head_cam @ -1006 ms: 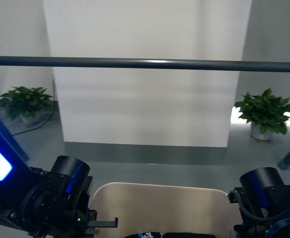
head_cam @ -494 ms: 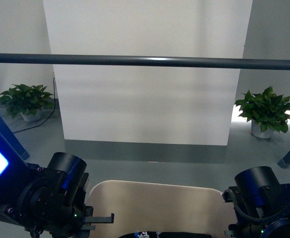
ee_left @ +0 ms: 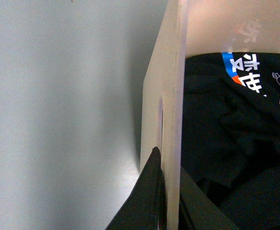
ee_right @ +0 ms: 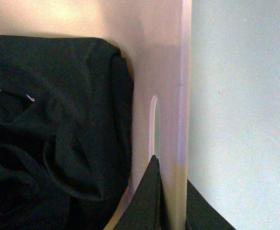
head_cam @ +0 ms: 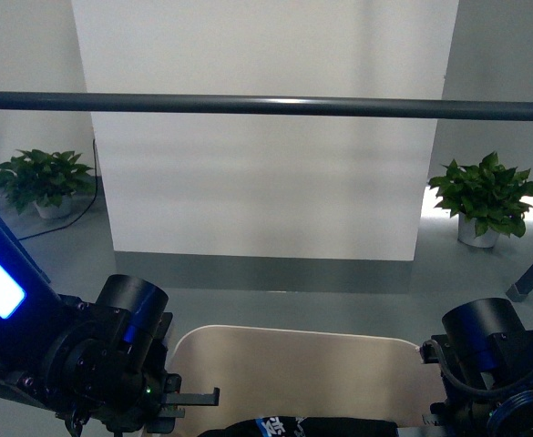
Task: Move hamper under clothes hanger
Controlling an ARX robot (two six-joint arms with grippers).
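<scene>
Gripping hamper (head_cam: 293, 364) at both side walls with left tool (ee_left: 170, 184) and right tool (ee_right: 172, 189), each clamped over the rim beside a handle slot. Symmetric hold, probably for a straight, level push. Smooth beige plastic, rounded corners, crumpled black clothes (ee_right: 58, 134) inside. Resting on glossy grey floor (head_cam: 275, 305). Looks short of clothes hanger (head_cam: 266, 105), a round dark metal bar ahead.

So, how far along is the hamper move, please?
Done: both grips are made, the left gripper and right gripper each clamping a wall of the hamper at a handle slot. In hand: moving it. Left: setting it beneath the clothes hanger bar, apparently ahead, then releasing.
</scene>
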